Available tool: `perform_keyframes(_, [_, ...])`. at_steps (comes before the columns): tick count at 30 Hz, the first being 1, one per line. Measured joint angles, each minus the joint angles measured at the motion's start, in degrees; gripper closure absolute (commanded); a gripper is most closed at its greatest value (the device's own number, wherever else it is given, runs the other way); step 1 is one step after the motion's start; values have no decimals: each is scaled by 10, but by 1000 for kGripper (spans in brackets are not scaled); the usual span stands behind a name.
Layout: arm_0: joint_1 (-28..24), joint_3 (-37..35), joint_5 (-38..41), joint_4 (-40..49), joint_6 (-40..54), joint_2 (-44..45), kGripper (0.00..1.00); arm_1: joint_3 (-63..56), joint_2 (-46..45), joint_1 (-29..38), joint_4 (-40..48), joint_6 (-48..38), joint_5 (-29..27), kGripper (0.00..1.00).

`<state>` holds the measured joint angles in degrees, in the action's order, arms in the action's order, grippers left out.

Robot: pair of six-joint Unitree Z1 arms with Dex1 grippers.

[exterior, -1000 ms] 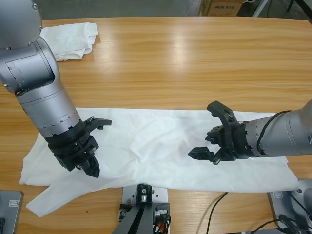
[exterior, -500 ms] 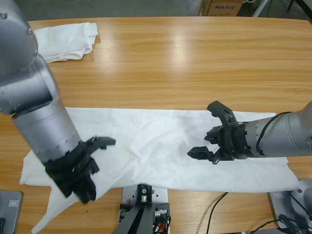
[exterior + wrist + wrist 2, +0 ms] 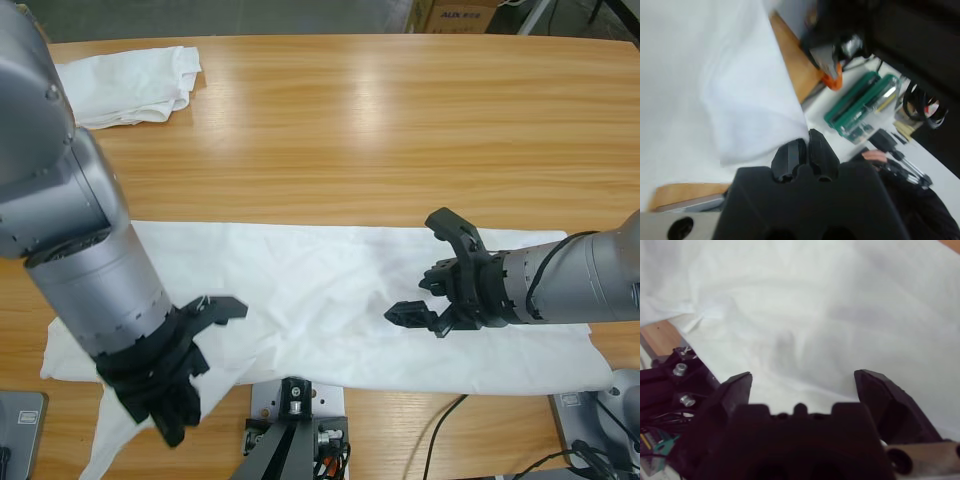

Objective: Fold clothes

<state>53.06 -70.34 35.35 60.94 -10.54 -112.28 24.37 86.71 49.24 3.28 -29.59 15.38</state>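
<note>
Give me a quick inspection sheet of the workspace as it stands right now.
Surface: long wooden table, far half bare.
Job's things: white T-shirt spread flat along the near edge, one corner lifted; folded white bundle at the far left corner.
Clutter: nothing seen.
Grippers: left gripper shut, holding the shirt's lifted corner; right gripper open, above the shirt's middle.
Cables: black cable on the table at the near edge.
Surroundings: cardboard box beyond the table; green tool case and tools beside the table.
</note>
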Motion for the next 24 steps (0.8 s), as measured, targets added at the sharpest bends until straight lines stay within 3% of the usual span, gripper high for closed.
perform_keyframes(7, [-40,-75,-60,34,73,-2,1000,0,1,0,0,0,0,156])
perform_keyframes(14, [-46,-167,-100,105,166,-30,1000,-2,7,0,9,0,0,156])
perform_keyframes(24, [8,-137,12,128,213,-24,1000,-5,17,0,28,0,0,156])
